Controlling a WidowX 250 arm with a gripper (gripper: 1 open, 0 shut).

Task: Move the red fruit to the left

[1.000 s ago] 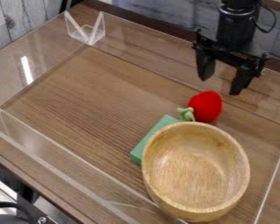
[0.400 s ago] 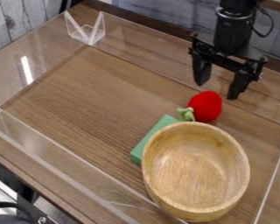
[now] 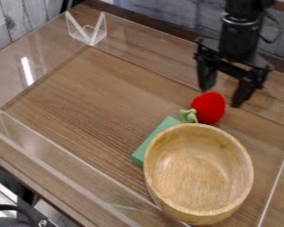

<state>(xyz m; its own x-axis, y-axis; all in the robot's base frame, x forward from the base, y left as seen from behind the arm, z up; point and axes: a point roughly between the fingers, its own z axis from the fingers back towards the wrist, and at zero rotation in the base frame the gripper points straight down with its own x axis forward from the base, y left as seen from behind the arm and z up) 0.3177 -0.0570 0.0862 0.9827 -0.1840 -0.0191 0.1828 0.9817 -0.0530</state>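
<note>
In the one camera view we see the toy strawberry point(image 3: 209, 106) resting on the wood-grain table point(image 3: 97, 97), its pale green cap turned toward nine o'clock and touching the upper corner of a green block point(image 3: 154, 142). At about twelve o'clock from the fruit hangs the black gripper point(image 3: 231, 87), pointing straight down with its fingers spread apart and nothing between them; we read it as released, with its fingertips just above and behind the strawberry, and we cannot tell whether any tip touches it. At six o'clock from the fruit sits a wooden bowl point(image 3: 199, 172), near it but apart, lying over part of the green block. Clear acrylic walls point(image 3: 43, 144) ring the work surface, and a small clear stand point(image 3: 85, 28) sits at the far-left rim, around ten o'clock from the strawberry. From the fruit toward nine o'clock we see only the block corner and open tabletop.
</note>
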